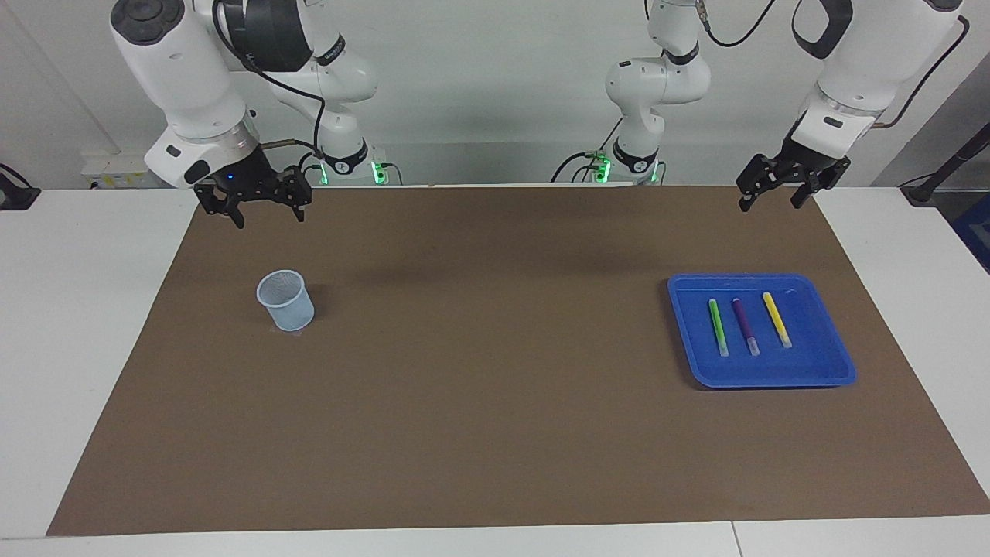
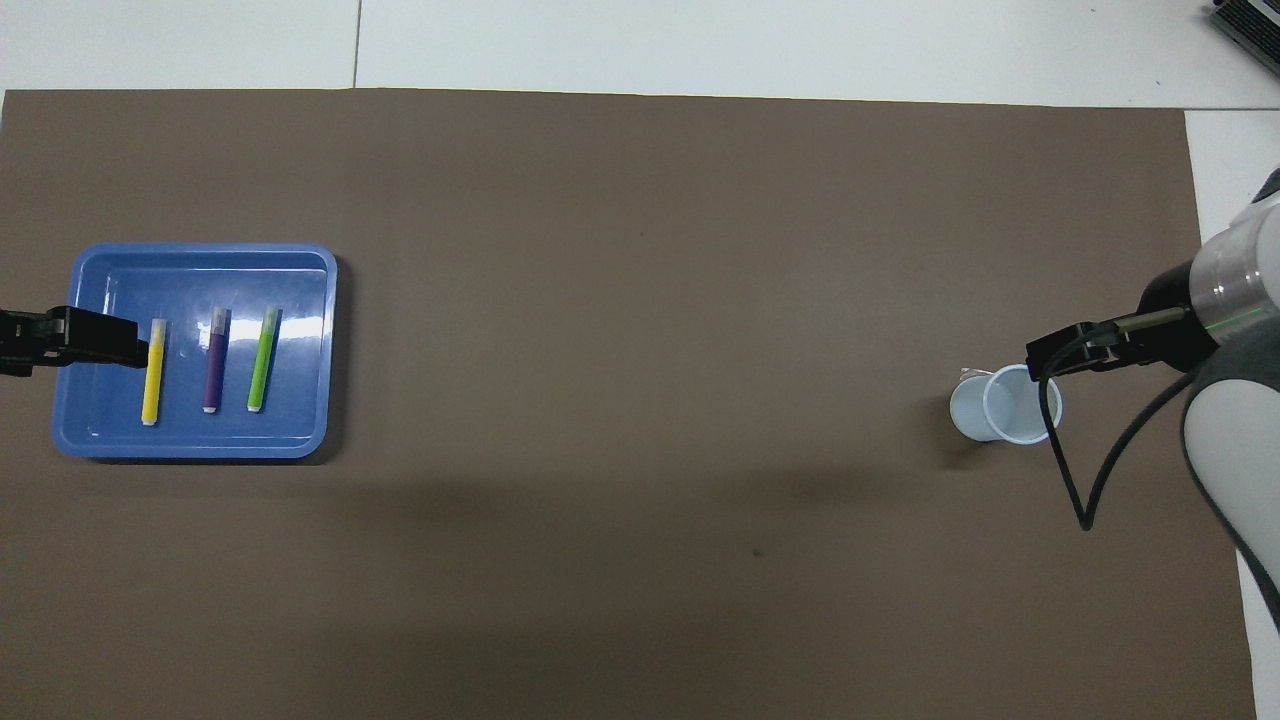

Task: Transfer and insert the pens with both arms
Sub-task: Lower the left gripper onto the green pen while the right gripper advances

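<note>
Fingers on the left arm's black two-finger gripper [image 1: 777, 193] are standing spread with nothing between them, and it is hanging in the air at the left arm's end of the table, above the shallow blue plastic tray [image 1: 839, 363]. In that tray the three slim marker pens are lying side by side, apart from one another, pale caps pointing away from the robots: the green pen [image 1: 718, 326] toward the table's middle, the purple pen [image 1: 745, 326] between, the yellow pen [image 1: 776, 319] toward the table's edge. Over at the right arm's end, the right arm's black gripper [image 1: 263, 205] is likewise hanging spread and empty, high up, nearly over the pale blue plastic cup [image 1: 285, 300], which is standing upright on the brown mat [image 1: 495, 433].

Nothing is being gripped, so I judge the job is only starting: all pens are waiting in the tray and the cup looks empty. The next move probably calls for the left gripper to come down over one pen, line its fingers across the barrel and pinch it.

From across the table I am seeing both grippers clear of everything beneath them. From overhead the left gripper seems to be overlapping the tray's edge beside the yellow pen, while the cup's open mouth is showing plainly.
</note>
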You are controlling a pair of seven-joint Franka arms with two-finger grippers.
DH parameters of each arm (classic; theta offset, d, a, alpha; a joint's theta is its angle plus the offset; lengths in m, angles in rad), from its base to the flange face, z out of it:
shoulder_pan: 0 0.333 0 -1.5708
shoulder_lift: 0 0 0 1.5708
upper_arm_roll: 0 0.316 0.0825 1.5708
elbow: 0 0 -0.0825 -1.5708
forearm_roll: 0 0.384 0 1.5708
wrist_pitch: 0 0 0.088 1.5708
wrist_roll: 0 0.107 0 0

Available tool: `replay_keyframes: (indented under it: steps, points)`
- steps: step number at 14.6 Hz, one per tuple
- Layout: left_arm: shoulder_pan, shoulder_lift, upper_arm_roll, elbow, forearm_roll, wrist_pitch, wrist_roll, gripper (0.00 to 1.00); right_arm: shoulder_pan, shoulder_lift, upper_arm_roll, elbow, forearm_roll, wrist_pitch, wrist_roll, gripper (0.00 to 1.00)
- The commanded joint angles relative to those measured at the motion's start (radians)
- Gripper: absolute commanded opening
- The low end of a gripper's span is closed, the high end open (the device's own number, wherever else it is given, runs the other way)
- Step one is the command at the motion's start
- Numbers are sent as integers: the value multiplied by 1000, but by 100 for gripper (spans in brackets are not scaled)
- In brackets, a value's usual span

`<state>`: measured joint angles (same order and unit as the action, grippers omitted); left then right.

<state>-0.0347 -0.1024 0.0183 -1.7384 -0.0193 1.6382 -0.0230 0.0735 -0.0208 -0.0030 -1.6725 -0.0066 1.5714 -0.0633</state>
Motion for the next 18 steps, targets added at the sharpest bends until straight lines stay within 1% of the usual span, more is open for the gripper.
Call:
replay_keyframes:
  steps: [1,3,5,8,10,13,16,18]
  points:
    - [9,-33,-6,-85,12,69,14,100,-9,-19,24,-10,39,-8,2,100]
    - [9,-42,-5,-137,12,124,15,100,-9,-21,24,-16,88,1,2,100]
    - [10,-40,-5,-188,12,179,15,100,-12,-39,43,-65,103,50,5,100]
    - [16,-30,-5,-243,12,253,17,100,-5,-71,46,-148,171,137,13,100]
    - [21,-17,-3,-285,12,304,28,100,19,-73,46,-170,180,165,23,100]
    - [38,24,-3,-313,13,354,48,100,20,-73,46,-208,243,222,112,100]
    - [50,58,-3,-368,13,460,71,100,22,-77,46,-262,307,248,144,100]
    - [59,85,-3,-394,13,532,100,100,49,-87,46,-286,319,271,169,100]
